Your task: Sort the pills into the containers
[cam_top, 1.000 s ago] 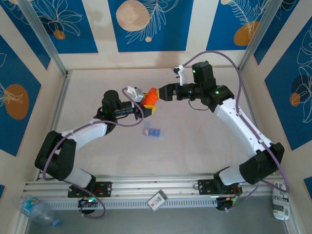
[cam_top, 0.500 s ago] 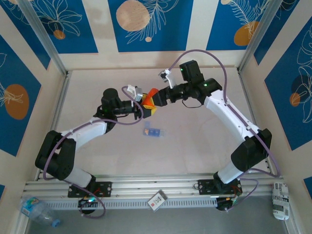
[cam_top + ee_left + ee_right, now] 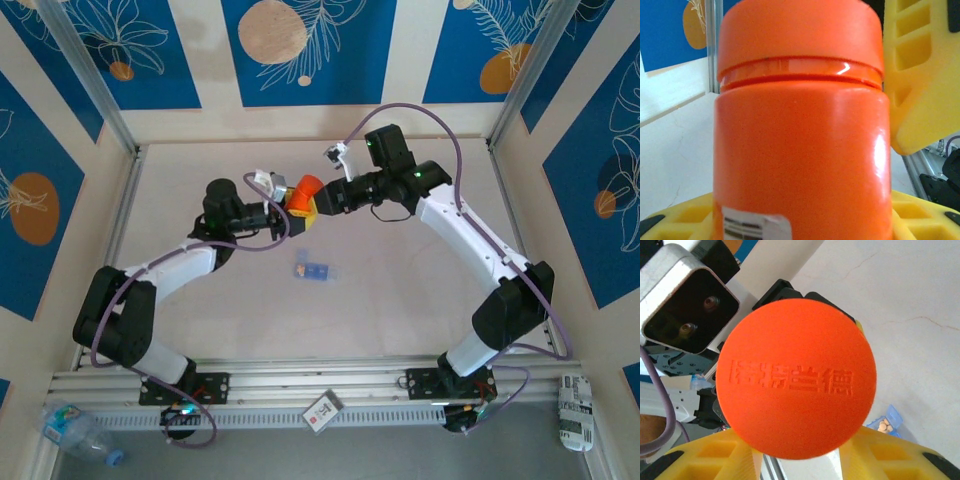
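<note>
Both arms are reaching in over the table (image 3: 420, 300), meeting tip to tip a little toward its far edge. The left gripper (image 3: 292, 208) is gripping the orange bottle (image 3: 304, 188) in its yellow fingers, holding it clear of the surface. The right gripper (image 3: 322, 200) is crowding right up against the bottle's other end, though how its jaws are standing is too hard to read. The pale-blue container strip (image 3: 312, 270) is lying flat near the table's centre, apart from the bottle, on the near side.
</note>
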Robot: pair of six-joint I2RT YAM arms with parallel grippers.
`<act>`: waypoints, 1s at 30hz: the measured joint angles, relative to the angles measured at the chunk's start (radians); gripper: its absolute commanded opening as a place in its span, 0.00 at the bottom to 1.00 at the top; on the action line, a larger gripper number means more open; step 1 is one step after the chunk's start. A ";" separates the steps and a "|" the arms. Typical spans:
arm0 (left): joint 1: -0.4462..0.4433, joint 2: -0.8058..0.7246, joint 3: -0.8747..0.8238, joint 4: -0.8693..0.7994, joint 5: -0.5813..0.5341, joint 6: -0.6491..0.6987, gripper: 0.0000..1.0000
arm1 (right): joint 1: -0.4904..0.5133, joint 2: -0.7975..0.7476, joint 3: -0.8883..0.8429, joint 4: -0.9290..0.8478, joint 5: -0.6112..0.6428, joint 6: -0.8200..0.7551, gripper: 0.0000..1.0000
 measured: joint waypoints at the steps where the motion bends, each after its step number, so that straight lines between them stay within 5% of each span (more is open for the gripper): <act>1: 0.000 0.001 0.000 0.000 -0.009 0.002 0.99 | 0.000 0.000 -0.004 0.006 0.006 0.014 0.28; 22: -0.008 -0.005 -0.119 0.082 -0.106 0.017 1.00 | -0.148 -0.034 -0.338 0.262 0.298 0.198 0.30; 30: -0.001 -0.050 -0.137 0.102 -0.248 0.035 1.00 | -0.132 -0.038 -0.359 0.265 0.299 0.211 0.45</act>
